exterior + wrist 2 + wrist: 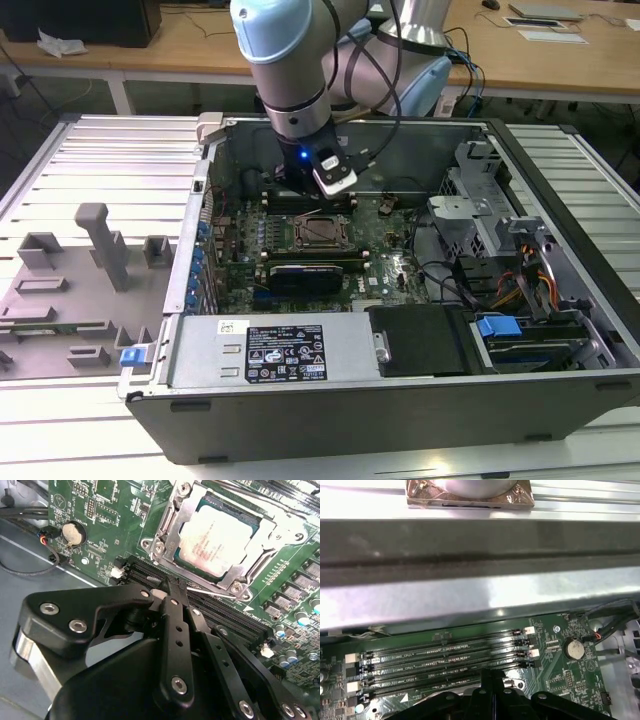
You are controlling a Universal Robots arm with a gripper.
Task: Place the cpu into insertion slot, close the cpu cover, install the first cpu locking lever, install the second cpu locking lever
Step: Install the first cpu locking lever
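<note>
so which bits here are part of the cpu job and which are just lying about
Job:
- cpu, seated in the insertion slot
- cpu cover, down over it
- gripper, fingers together, beside the socket

Lying about:
- coin battery
- memory slots
- grey fixtures

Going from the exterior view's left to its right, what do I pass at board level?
Grey fixture tray → blue card-slot clips → cpu under its closed cpu cover → grey drive cage → blue drive latch.
</note>
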